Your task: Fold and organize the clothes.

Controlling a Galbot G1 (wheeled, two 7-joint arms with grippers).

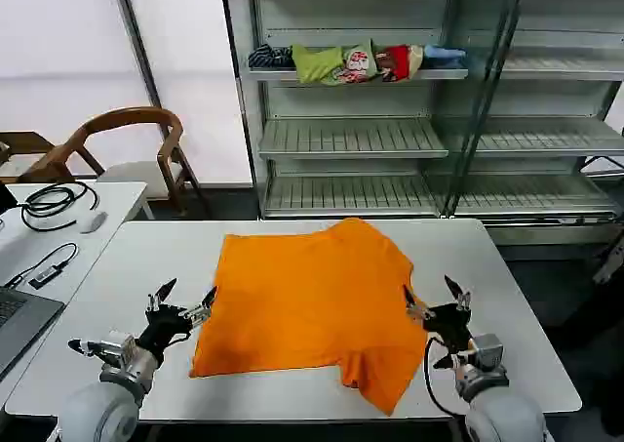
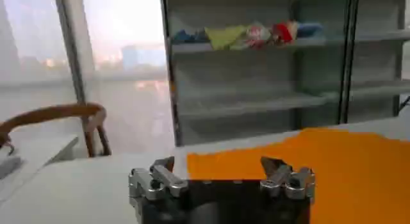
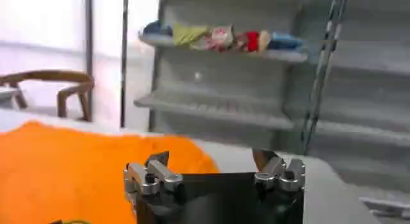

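The orange T-shirt (image 1: pixel 312 301) lies spread on the white table (image 1: pixel 487 257), plain side up, one sleeve hanging toward the front right corner. My left gripper (image 1: pixel 187 300) hovers open at the shirt's near left edge, nothing between its fingers. At the shirt's right edge my right gripper (image 1: pixel 434 299) is open too, beside the sleeve. In the left wrist view the left gripper (image 2: pixel 218 162) faces the orange T-shirt (image 2: pixel 320 168). The right wrist view has the right gripper (image 3: pixel 211 158) over the table with the orange T-shirt (image 3: pixel 70 161) to one side.
A metal shelf rack (image 1: pixel 390 130) stands behind the table, with a bundle of coloured garments (image 1: pixel 356 63) on an upper shelf. A wooden chair (image 1: pixel 132 149) and a side desk (image 1: pixel 107 200) with cables (image 1: pixel 54 203) and a laptop (image 1: pixel 19 320) are at the left.
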